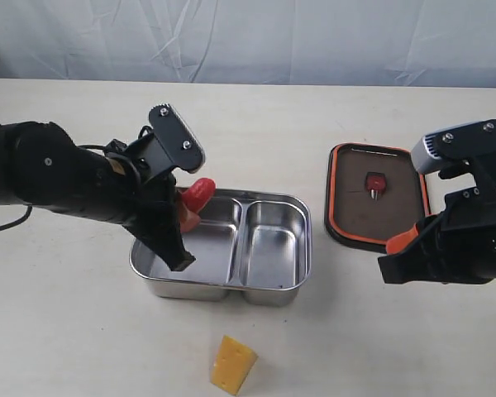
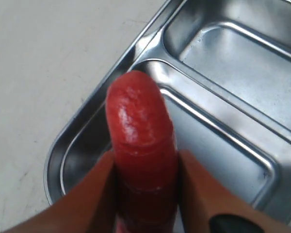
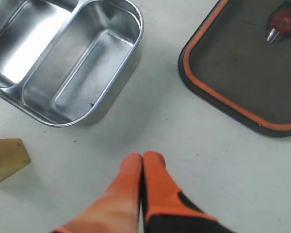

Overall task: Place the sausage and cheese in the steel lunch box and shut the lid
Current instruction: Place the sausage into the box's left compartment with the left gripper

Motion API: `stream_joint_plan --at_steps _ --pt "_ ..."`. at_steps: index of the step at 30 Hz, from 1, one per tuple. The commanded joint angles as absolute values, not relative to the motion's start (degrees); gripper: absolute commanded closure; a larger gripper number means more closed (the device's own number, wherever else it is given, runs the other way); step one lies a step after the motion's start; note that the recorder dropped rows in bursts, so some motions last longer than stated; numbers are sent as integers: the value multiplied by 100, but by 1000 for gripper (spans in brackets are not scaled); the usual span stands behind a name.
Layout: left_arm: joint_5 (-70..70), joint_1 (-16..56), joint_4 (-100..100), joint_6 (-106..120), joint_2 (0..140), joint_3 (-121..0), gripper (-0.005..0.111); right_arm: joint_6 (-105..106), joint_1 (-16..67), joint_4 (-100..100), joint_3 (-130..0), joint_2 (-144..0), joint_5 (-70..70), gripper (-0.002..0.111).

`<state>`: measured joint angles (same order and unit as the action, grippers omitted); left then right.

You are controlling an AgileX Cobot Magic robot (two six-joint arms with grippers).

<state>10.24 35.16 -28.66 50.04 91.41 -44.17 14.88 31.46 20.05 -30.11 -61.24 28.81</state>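
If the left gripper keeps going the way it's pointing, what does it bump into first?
Probably the floor of the box, in the compartment farther from the lid. The left gripper, holding the sausage, points down into it. How far off it is, is hard to tell.

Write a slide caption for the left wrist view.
The left gripper, orange jaws shut on a dark-red, rounded toy sausage, poised over the shiny two-compartment steel lunch box.

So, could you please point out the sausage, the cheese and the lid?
sausage (image 2: 141,141), left wrist view, on its glossy red middle.
cheese (image 1: 233,364), exterior view, on its yellow front face.
lid (image 1: 365,211), exterior view, on its dark inner face.
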Motion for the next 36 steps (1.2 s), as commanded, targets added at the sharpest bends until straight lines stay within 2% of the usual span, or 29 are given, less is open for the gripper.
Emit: stream_joint_plan --at_steps 1,5,7,16,20,32,36 --pt "915 3495 -3160 4967 9266 -4480 107 1504 3142 1977 -2984 -6080 2900 108" --pt "1023 3495 -3169 4967 9417 -4503 106 1504 3142 1977 -2984 -6080 2913 108" --pt "1071 3495 -3240 4967 9461 -4503 103 1504 3142 1977 -2984 -6080 2936 108" --pt "1280 3495 -3350 4967 9461 -4503 62 1504 3142 1977 -2984 -6080 3009 108" --pt "1340 3495 -3504 4967 9461 -4503 53 1504 3142 1964 -2984 -6080 3012 108" --pt "2538 3495 -4283 4967 8709 -4503 51 1504 3142 1953 -2984 -6080 3037 108" --pt "3431 3495 -4407 4913 8431 -4503 51 1504 3142 1953 -2984 -6080 3037 108"
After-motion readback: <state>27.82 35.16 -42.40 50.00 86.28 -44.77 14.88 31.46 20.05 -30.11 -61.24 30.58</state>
